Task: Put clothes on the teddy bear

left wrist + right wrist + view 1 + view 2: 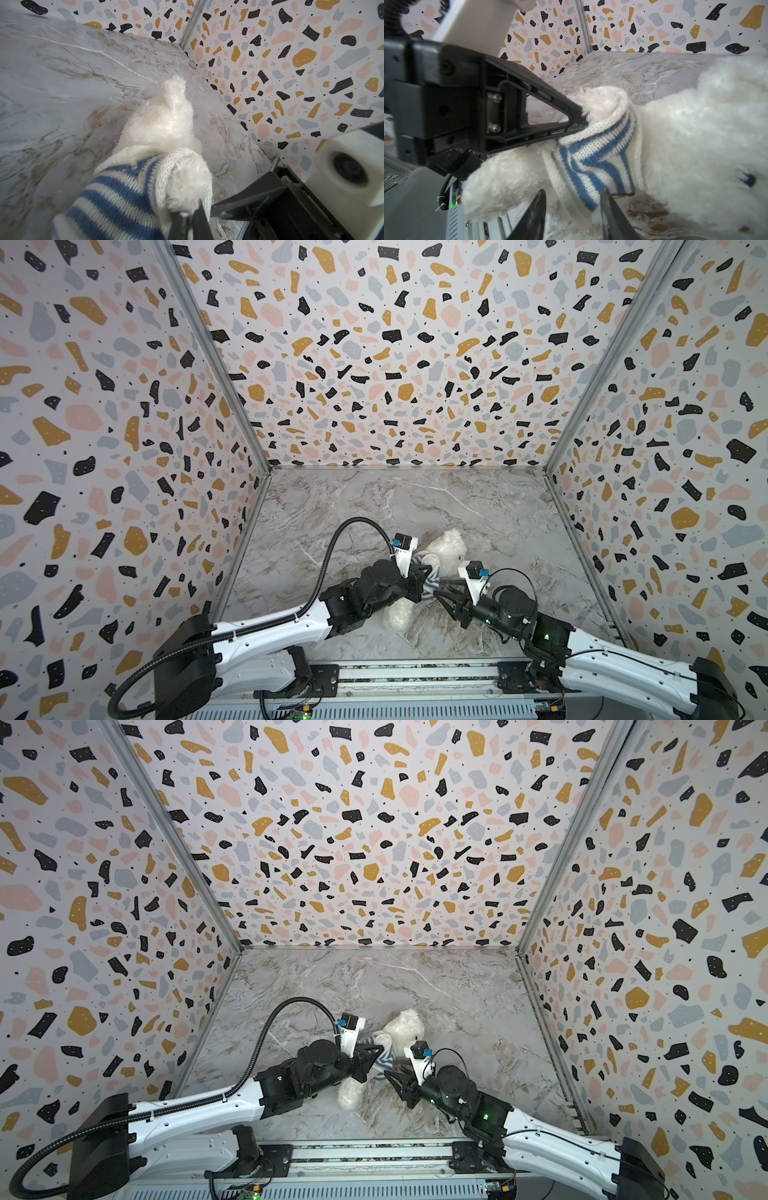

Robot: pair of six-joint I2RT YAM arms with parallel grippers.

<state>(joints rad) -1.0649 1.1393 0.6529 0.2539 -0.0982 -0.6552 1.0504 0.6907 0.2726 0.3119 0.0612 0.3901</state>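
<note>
Near the front of the table (478,506), the teddy bear (448,545) lies between my arms. My left gripper (582,120) is clamped on the striped shirt (593,158) at its edge; my right gripper (572,193) stands parted. I should pinch knit only, not fur, then pull down evenly.

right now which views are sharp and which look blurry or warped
In both top views the wide lens bends the walls, light even, teddy bear washed out white. Left wrist view: shirt knit crisp, the other arm's camera blurred at the edge. Right wrist view: left gripper sharp, the bear's face soft.
</note>
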